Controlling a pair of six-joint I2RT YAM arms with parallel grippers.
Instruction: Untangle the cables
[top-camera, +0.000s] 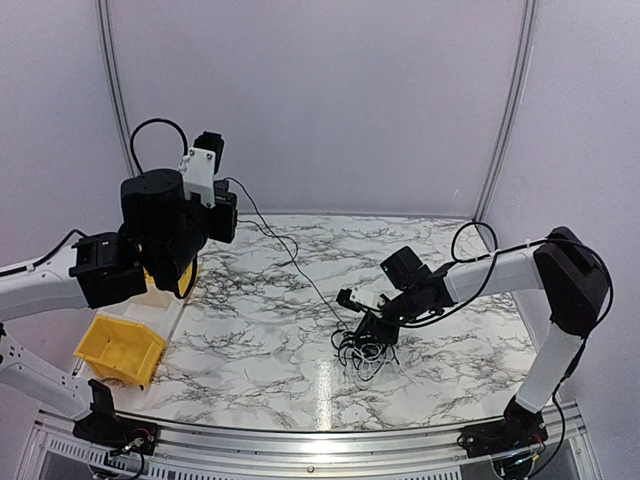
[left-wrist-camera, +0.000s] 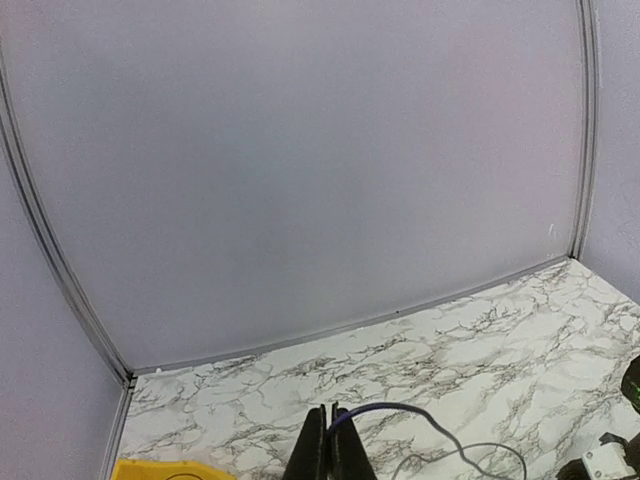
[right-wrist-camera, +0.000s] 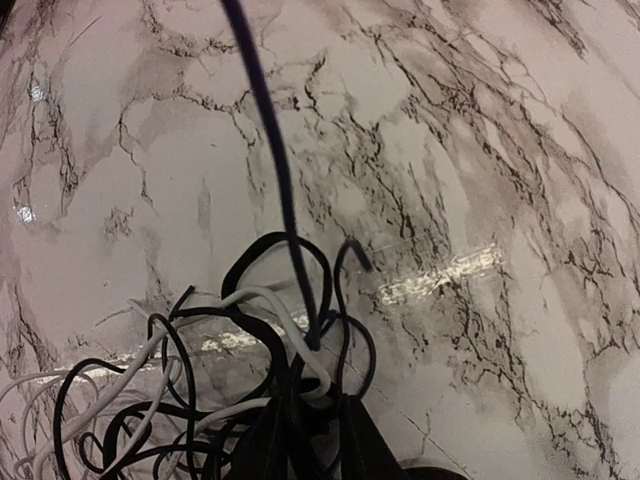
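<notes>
The left claw (left-wrist-camera: 328, 442) is raised above the left side of the marble tabletop (top-camera: 250, 345), its fingers pressed together on one dark strand (top-camera: 290, 255). That strand runs slanting down and to the right through the air to the cables (top-camera: 362, 350), a small clump of black and a few pale loops lying right of the tabletop's centre. The right claw (right-wrist-camera: 305, 430) is down on the clump's far edge, its fingers nearly closed with wires pinched between them. A yellow bin (top-camera: 118, 348) sits at the tabletop's left edge, well apart from the clump.
</notes>
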